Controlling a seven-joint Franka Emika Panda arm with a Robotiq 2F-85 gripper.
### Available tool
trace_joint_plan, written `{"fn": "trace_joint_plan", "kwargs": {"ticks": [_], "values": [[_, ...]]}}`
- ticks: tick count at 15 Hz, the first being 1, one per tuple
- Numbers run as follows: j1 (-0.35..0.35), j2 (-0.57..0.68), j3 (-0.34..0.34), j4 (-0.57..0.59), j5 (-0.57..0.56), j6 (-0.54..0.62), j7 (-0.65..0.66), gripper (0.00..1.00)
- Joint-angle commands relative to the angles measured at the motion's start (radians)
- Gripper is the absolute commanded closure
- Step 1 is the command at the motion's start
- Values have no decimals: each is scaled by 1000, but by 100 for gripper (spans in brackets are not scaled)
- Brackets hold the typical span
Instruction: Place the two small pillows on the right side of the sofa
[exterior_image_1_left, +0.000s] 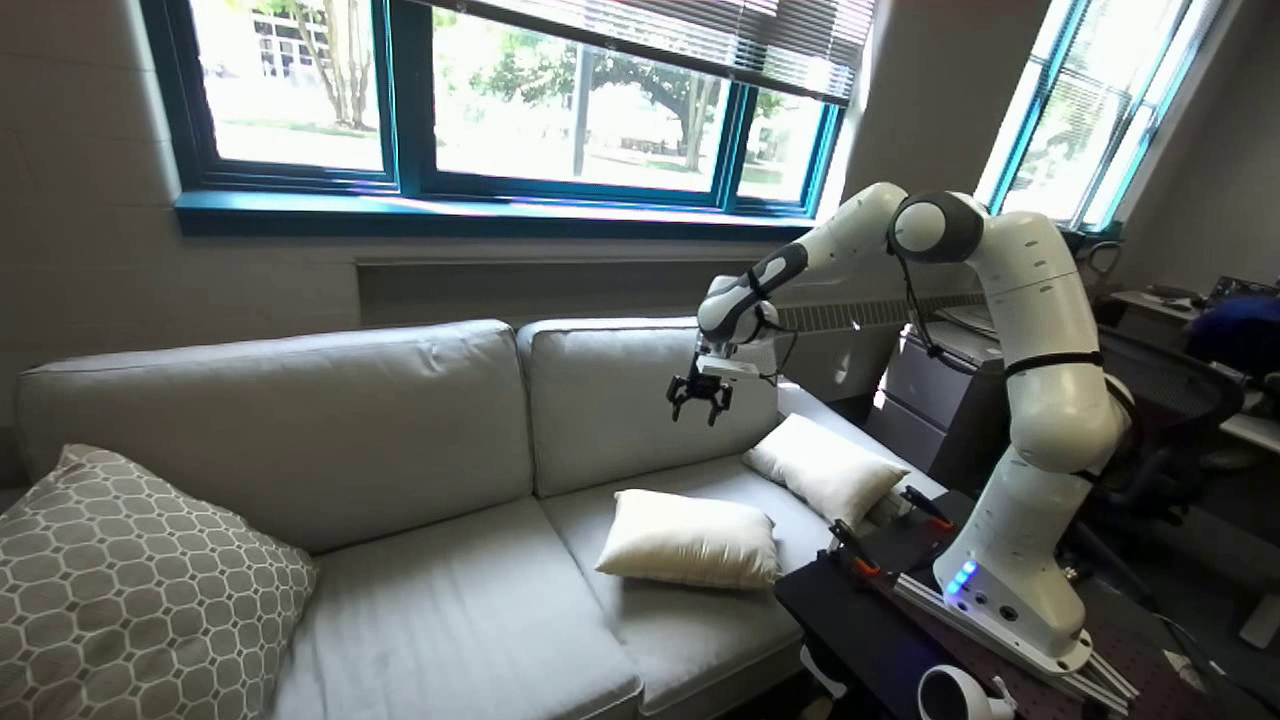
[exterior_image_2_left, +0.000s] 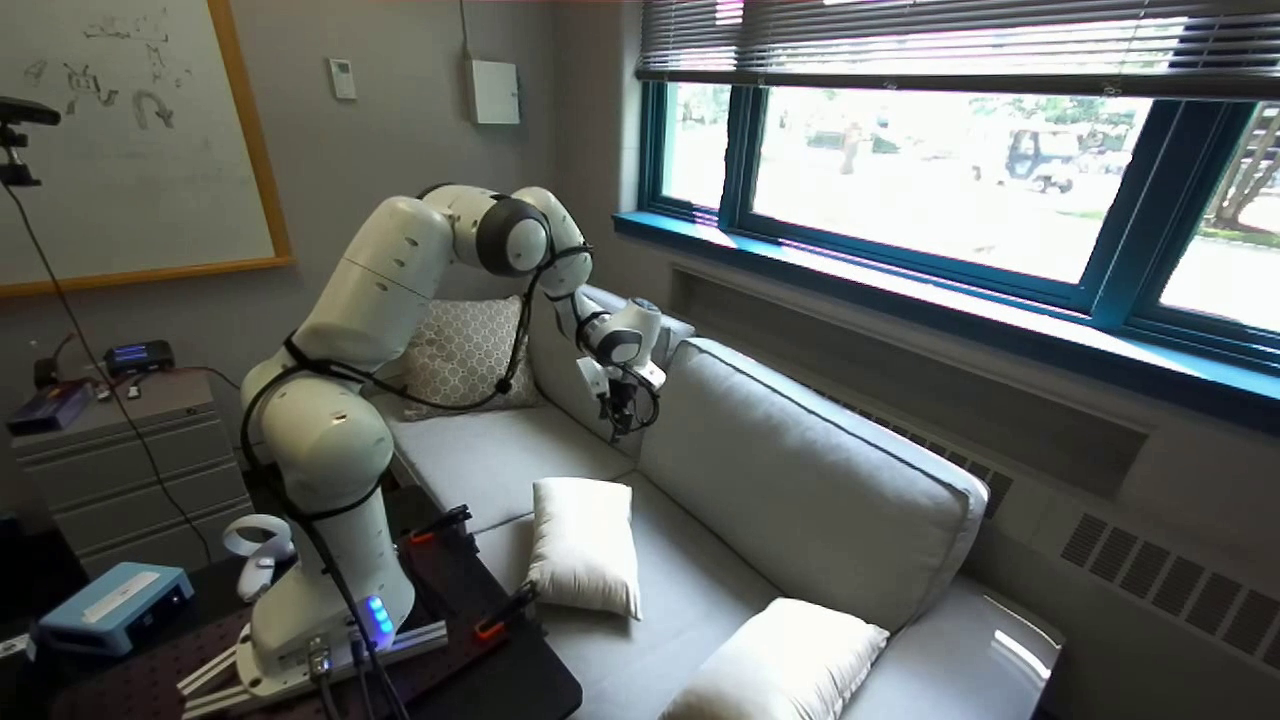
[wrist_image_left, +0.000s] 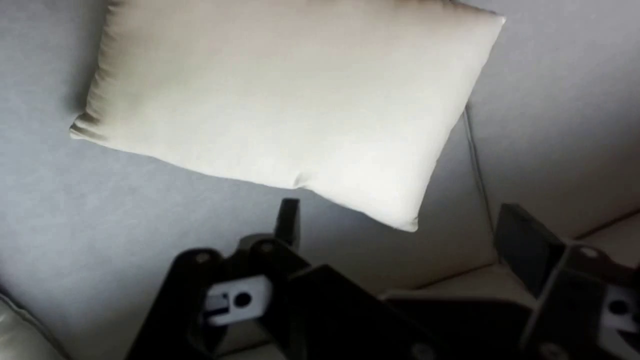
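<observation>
Two pillows (exterior_image_1_left: 828, 468) (exterior_image_1_left: 688, 540) lie on the sofa (exterior_image_1_left: 440, 600), at the end effector's (exterior_image_1_left: 695, 418) four and six o'clock in an exterior view. Jaws stand apart.

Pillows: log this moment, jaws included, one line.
jaws: open, empty, above sofa | inner pillow: on sofa | end pillow: on sofa, by armrest | pillows: apart | patterned cushion: opposite end

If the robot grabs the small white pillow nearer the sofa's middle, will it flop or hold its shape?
The small white pillow would probably squash where pinched, as its puffy cover puckers along an edge. It's likely light for its size, looking plump and softly filled. Lying broad side down on the sofa, it seems apter to slide than roll.
</observation>
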Motion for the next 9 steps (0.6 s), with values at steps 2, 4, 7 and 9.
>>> {"fn": "trace_joint_plan", "kwargs": {"ticks": [2, 4, 7, 9], "values": [[40, 45, 13, 72, -13, -81, -3, 0], [56, 72, 16, 107, -18, -99, -2, 0], [48, 58, 1, 88, -22, -86, 1, 0], [49, 71, -14, 97, -30, -60, 5, 0]]}}
